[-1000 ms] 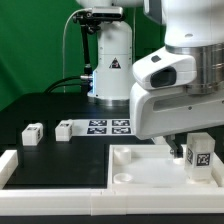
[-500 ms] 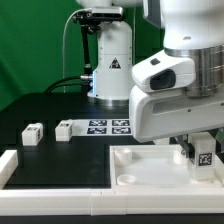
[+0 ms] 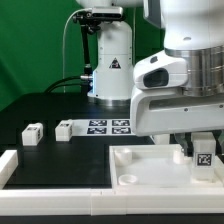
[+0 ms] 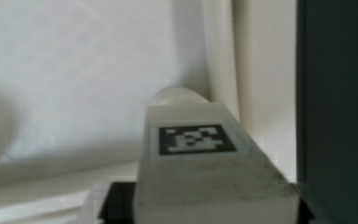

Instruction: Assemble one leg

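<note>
White plastic, exterior view: one small tagged block-like leg, pinched between the jaws of one white-bodied two-finger gripper, at one large flat white square panel, on the exterior view's right. Two loose white blocks, outer block and inner block, near one marker board. Wrist view: same leg, one tag showing.

Green curtain backdrop behind a black table, under even, soft indoor light.

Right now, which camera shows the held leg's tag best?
The wrist view: the leg fills the middle and its tag faces the camera. The exterior view shows the leg small at the exterior view's right, its tag tiny.
</note>
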